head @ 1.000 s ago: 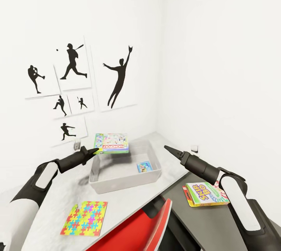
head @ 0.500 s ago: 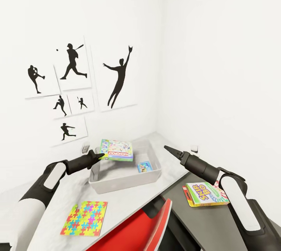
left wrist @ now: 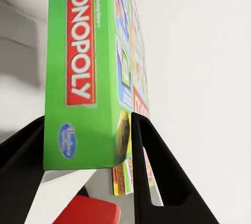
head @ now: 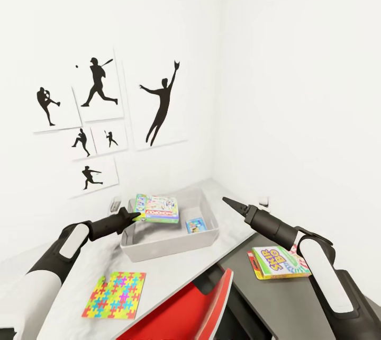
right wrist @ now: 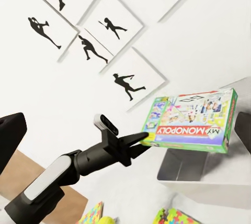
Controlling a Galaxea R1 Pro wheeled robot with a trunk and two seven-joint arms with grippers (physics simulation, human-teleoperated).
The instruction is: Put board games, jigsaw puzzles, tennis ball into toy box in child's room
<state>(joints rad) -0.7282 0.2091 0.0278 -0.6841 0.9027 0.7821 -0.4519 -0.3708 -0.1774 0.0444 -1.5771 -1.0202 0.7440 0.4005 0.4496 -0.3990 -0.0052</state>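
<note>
My left gripper (head: 135, 216) is shut on the edge of a green Monopoly board game (head: 156, 208), held flat just above the grey toy box (head: 159, 244) on the table (head: 100, 258). The left wrist view shows the green box (left wrist: 83, 72) clamped between both fingers (left wrist: 149, 171). A small blue board game (head: 194, 225) lies inside the toy box. A Skip-Bo board game (head: 275, 262) rests on the dark lower section. One jigsaw puzzle (head: 115, 295) lies near the table's front. The tennis ball (right wrist: 107, 220) sits between two puzzles (right wrist: 175, 217). My right gripper (head: 228, 202) hovers open and empty right of the toy box.
A red chair (head: 182, 311) stands in front of the table, below the toy box. Baseball silhouette pictures (head: 98, 91) hang on the white wall behind. A small white fitting (head: 263, 201) sits at the table's back right by the wall.
My left gripper has carried the Monopoly box rightward and lower, from above the toy box's back-left corner to just over its inside. The right arm has not moved.
</note>
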